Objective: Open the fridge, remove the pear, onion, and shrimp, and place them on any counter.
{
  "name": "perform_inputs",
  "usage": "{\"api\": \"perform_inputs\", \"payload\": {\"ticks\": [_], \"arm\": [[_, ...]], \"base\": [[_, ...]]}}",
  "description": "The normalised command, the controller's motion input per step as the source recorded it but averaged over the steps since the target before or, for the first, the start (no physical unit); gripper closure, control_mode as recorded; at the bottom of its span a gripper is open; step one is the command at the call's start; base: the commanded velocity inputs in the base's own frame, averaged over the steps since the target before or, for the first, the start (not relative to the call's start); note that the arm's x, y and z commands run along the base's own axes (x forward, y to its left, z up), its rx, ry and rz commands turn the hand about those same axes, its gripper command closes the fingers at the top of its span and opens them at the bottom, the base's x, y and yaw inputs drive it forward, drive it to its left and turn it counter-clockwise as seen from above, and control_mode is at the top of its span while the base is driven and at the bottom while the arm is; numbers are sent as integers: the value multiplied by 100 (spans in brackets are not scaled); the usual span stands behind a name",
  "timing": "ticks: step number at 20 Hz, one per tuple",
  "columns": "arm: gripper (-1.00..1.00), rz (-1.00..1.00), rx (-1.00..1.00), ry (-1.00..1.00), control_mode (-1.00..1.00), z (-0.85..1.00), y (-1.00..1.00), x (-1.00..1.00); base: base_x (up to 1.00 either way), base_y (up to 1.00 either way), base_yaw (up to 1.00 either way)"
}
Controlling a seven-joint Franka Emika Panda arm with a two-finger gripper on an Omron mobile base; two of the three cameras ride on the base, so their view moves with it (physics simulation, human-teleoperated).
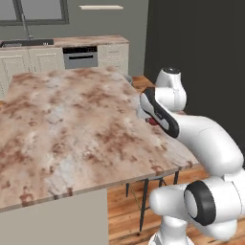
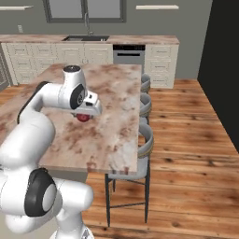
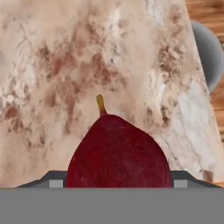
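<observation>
A dark-red pear (image 3: pixel 118 153) with a short yellow stem sits between the two fingertips of my gripper (image 3: pixel 118 180), which is shut on its wide body. From the base the pear (image 2: pixel 84 117) hangs under the hand (image 2: pixel 87 110), high over the beige marbled island counter (image 2: pixel 116 135) and near its stool-side edge. In the left base view the forearm hides most of the pear (image 1: pixel 153 121), leaving a red sliver below the gripper (image 1: pixel 150 117). The pear does not touch the counter (image 1: pixel 72 119). The fridge, the onion and the shrimp are out of view.
Grey stools (image 2: pixel 145 140) line the island's right edge, and one stool seat (image 3: pixel 211 52) shows beyond the rim. A far white-cabinet counter with a sink (image 2: pixel 86 38) and an oven (image 2: pixel 128 53) runs along the back wall. Wooden floor lies to the right.
</observation>
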Motion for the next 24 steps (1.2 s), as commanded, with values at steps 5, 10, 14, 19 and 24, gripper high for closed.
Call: {"api": "perform_inputs", "payload": {"ticks": [5, 10, 14, 19, 24], "arm": [[100, 1, -3, 1, -100, -60, 0, 89], [100, 1, 0, 2, -100, -42, 0, 69], [100, 0, -1, 0, -100, -51, 0, 48], [100, 0, -3, 0, -100, -53, 0, 34], [100, 0, -13, 0, -100, -69, 0, 28]], "base": [[0, 0, 0], [0, 0, 0], [0, 0, 0], [0, 0, 0], [0, 0, 0]]}}
